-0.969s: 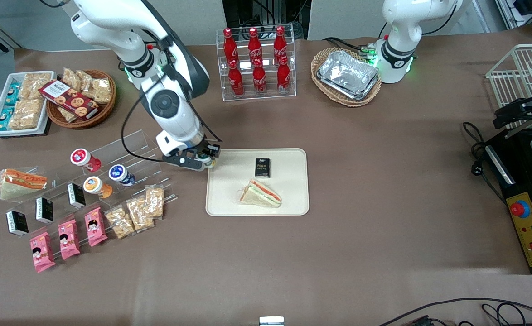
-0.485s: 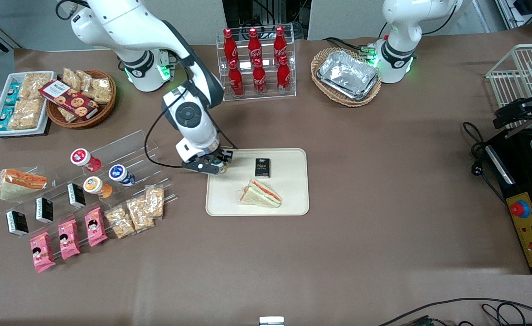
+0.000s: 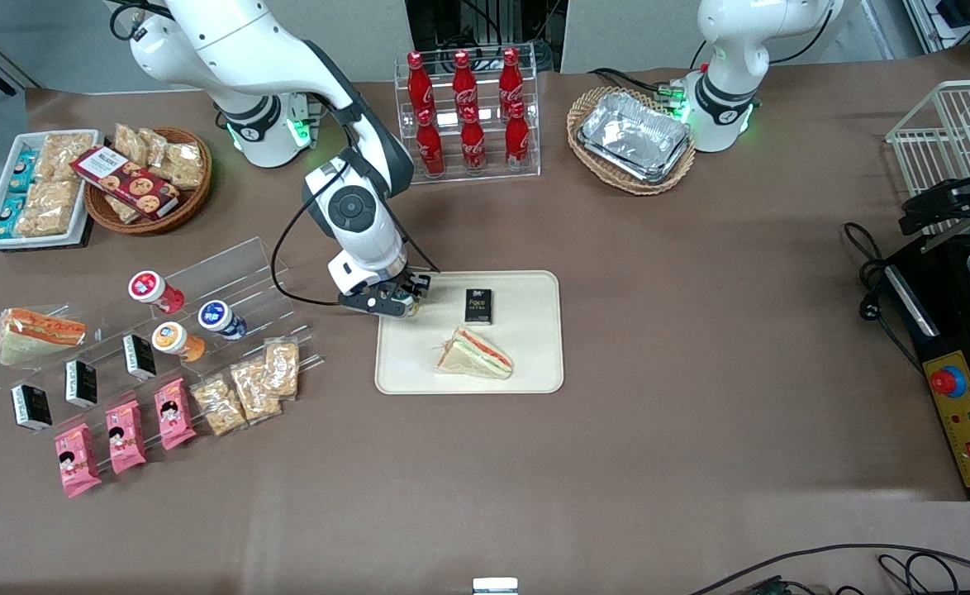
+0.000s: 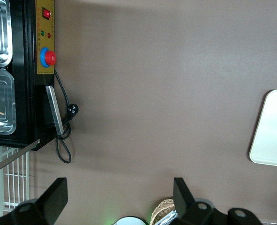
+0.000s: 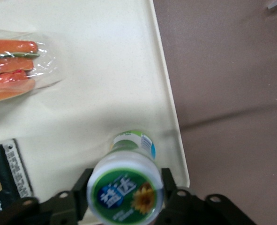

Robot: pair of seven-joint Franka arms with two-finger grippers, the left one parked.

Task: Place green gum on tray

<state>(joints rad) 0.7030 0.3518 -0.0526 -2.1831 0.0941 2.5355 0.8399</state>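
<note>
My right gripper [image 3: 406, 304] is opening around the green gum [image 5: 125, 190], a small bottle with a round green-and-white lid. It is above the cream tray [image 3: 534, 364], over the tray's corner nearest the working arm's end and farthest from the front camera. In the right wrist view the bottle is over the tray's surface [image 5: 105, 79] close to its rim. In the front view the bottle [image 3: 409, 307] is mostly hidden by the gripper.
On the tray lie a black box [image 3: 478, 305] and a wrapped sandwich [image 3: 475, 354]. A clear stepped rack [image 3: 221, 281] with red-, blue- and orange-lidded bottles stands toward the working arm's end. Cola bottles [image 3: 465, 116] and a foil-tray basket [image 3: 632, 139] stand farther from the camera.
My gripper has carried the green gum from beside the tray's edge to over the tray's corner, moving toward the parked arm's end.
</note>
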